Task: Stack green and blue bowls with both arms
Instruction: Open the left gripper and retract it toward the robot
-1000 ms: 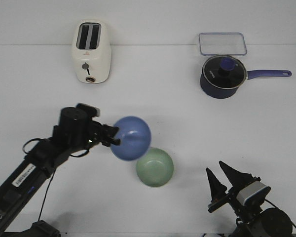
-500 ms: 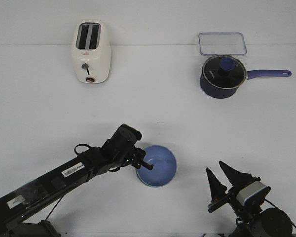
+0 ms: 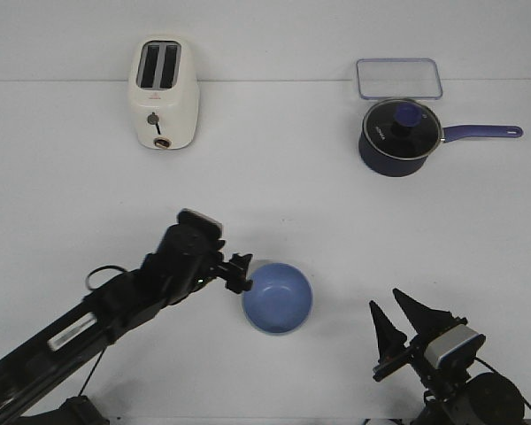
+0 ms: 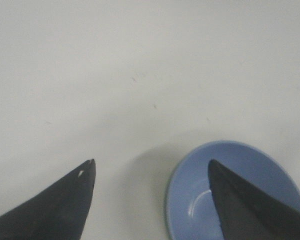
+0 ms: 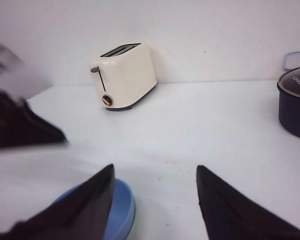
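Left arm (image 3: 115,305) hovers near blue bowl (image 3: 277,297), jaws released; green one probably nested beneath

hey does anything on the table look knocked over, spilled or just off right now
Nothing stands out. The blue bowl sits upright and level in the green bowl, no green rim showing. The toaster and lidded saucepan stand upright, and the open left gripper is clear of the bowls.
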You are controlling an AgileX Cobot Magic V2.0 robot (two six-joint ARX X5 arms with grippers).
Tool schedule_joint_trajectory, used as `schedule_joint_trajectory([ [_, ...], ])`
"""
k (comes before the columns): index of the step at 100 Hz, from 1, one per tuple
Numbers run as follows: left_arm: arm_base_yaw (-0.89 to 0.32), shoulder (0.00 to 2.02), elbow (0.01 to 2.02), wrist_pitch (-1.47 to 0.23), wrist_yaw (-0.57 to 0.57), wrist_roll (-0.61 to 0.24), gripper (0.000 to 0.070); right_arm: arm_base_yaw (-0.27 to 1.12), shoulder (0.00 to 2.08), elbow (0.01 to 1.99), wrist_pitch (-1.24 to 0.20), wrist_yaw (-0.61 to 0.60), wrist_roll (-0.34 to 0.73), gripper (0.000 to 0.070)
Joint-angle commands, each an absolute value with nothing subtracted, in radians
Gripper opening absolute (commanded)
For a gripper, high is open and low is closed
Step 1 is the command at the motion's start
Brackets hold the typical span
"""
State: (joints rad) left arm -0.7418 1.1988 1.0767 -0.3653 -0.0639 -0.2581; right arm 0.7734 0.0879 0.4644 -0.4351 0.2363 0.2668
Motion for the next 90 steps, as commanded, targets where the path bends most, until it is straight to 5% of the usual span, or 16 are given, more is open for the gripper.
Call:
schedule_joint_trajectory([
  [1, -0.731, 1.098, 1.091, -0.403, -0.119, -0.217, 0.0419, 0.781, 0.094, 0.471, -0.423, 0.236, 0.264, 0.0336],
  [16, -0.700, 0.854, 0.988, -0.442, -0.205, -0.234, 0.0419, 0.781, 0.094, 0.471, -0.427, 0.236, 0.264, 0.0336],
  [47, -0.698, 0.475, 0.567, -0.396, -0.241, -0.410, 0.0413, 0.781, 0.112, 0.471, -0.439, 0.236, 0.264, 0.0316],
  [52, -0.698, 0.449, 0.548, -0.396, -0.241, -0.410, 0.0318, 0.782, 0.121, 0.471, -0.444, 0.236, 0.263, 0.0173],
  [56, -0.698, 0.437, 0.542, -0.397, -0.241, -0.408, 0.0104, 0.782, 0.132, 0.471, -0.448, 0.234, 0.263, 0.0000],
  [58, -0.698, 0.434, 0.542, -0.397, -0.241, -0.408, 0.0000, 0.782, 0.137, 0.471, -0.449, 0.233, 0.260, 0.0000],
  [90, -0.698, 0.422, 0.543, -0.364, -0.242, -0.379, 0.0015, 0.781, 0.157, 0.471, -0.449, 0.236, 0.271, 0.0009],
])
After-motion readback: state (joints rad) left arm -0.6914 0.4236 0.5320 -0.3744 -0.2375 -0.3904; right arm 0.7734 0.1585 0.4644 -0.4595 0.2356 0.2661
